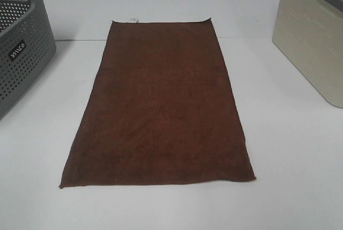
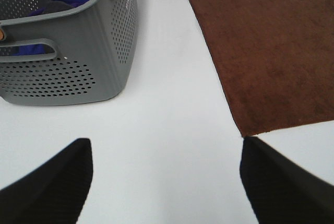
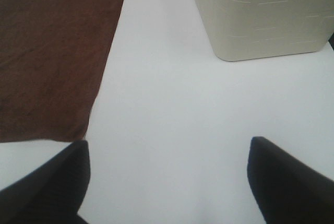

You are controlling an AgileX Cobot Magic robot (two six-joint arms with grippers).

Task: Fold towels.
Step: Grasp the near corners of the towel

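A dark reddish-brown towel [image 1: 161, 106] lies flat and spread out lengthwise on the white table, with a small white tag [image 1: 135, 21] at its far short edge. Neither gripper shows in the high view. In the left wrist view the towel's near left corner [image 2: 245, 132] lies just ahead of the open left gripper [image 2: 166, 182], whose black fingers [image 2: 49, 182] stand wide apart above the table. In the right wrist view the towel's near right corner [image 3: 78, 132] lies just ahead of the open right gripper [image 3: 167, 182]. Both grippers are empty.
A grey perforated basket [image 1: 21, 47] stands at the left, holding blue cloth [image 2: 47, 7]. A beige bin [image 1: 313, 42] stands at the right and shows in the right wrist view [image 3: 261, 15]. White table [image 1: 289, 160] surrounds the towel.
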